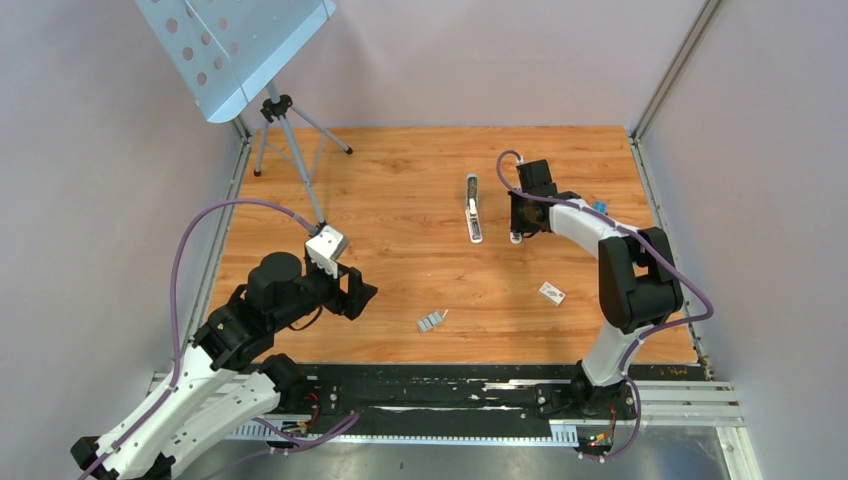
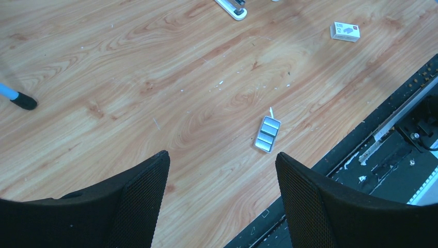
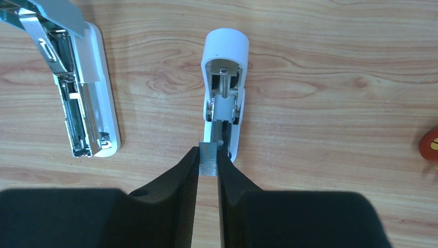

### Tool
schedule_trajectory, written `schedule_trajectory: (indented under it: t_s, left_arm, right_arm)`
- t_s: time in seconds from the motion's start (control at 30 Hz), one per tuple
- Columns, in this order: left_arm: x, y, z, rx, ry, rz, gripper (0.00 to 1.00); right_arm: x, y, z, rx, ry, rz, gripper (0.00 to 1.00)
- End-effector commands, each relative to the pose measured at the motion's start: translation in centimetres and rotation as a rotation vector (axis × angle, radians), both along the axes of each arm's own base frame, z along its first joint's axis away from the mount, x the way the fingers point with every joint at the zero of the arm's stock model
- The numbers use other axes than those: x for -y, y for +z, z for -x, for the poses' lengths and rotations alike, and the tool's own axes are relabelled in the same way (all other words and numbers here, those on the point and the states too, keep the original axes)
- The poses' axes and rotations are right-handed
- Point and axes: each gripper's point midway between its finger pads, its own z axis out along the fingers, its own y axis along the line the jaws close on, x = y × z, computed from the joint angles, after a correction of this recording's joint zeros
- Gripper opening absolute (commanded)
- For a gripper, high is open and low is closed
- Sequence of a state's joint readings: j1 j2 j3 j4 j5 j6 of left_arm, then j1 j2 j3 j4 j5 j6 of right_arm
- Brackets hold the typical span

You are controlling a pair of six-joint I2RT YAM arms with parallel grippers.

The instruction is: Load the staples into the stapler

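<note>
The staples (image 1: 430,321) lie near the worktop's (image 1: 400,180) near edge, just short of the black rail (image 1: 450,385), bare wood all round them. The left tool (image 1: 358,290) hangs wide open, tilted down toward them from the left. The right arm (image 1: 625,270) stretches to the far centre, right tool (image 3: 208,151) pinched on a grey ribbed strip (image 3: 208,161) at a white device (image 3: 224,77), the opened stapler (image 3: 82,88) lying just to its left.

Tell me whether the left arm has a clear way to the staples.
Probably yes: the staples lie alone on the table ahead of the open left gripper, nothing between them. The right gripper, shut on a grey strip, is far off.
</note>
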State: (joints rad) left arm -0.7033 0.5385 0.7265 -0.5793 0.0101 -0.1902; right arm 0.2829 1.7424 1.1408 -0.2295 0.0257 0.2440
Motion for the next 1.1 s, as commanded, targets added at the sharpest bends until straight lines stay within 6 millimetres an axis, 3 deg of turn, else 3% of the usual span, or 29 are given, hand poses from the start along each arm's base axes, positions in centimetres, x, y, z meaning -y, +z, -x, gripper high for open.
schedule_trajectory:
  t_s: [0.0,1.07]
  left_arm:
    - [-0.48,-0.39,-0.24,0.004,0.020,-0.018,0.78]
    - [-1.01,-0.04,-0.40,0.024,0.046,-0.019,0.79]
  right_arm:
    - [0.82,0.15,-0.99,0.014,-0.006,0.000,0.20]
    - [1.00,-0.56,-1.44,0.008,-0.002,-0.012,0.20]
